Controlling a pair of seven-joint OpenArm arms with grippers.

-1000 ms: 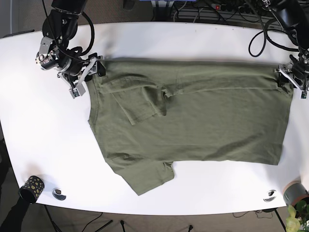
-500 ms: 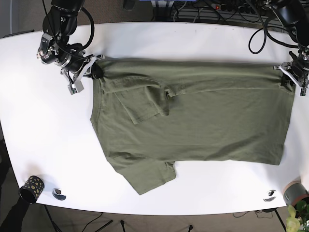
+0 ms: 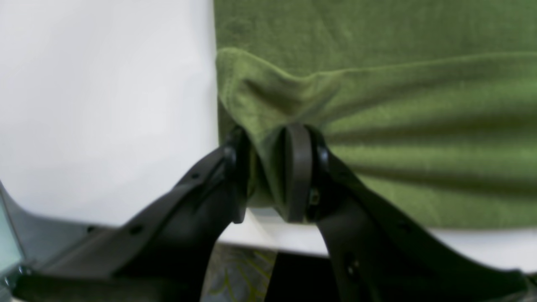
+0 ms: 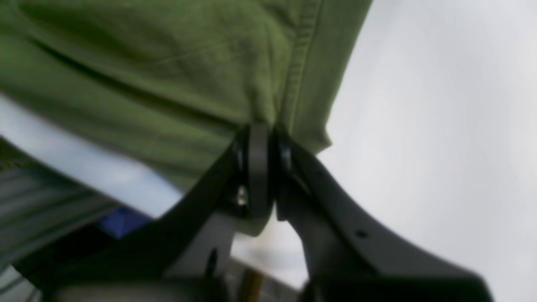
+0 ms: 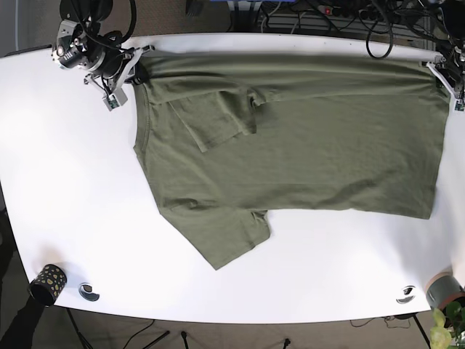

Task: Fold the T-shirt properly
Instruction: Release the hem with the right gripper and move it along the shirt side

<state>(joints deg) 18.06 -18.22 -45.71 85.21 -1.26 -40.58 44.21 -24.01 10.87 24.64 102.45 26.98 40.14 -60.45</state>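
the green t-shirt (image 5: 290, 145) lies spread on the white worktop (image 5: 73, 218), and both tools pinch its far edge, so the step looks like pulling it flat; next they likely need to lift that edge over for a fold. the base view shows one sleeve tucked in. only the wrist views show the left tool (image 3: 272, 172) and right tool (image 4: 262, 167) clenched on cloth.
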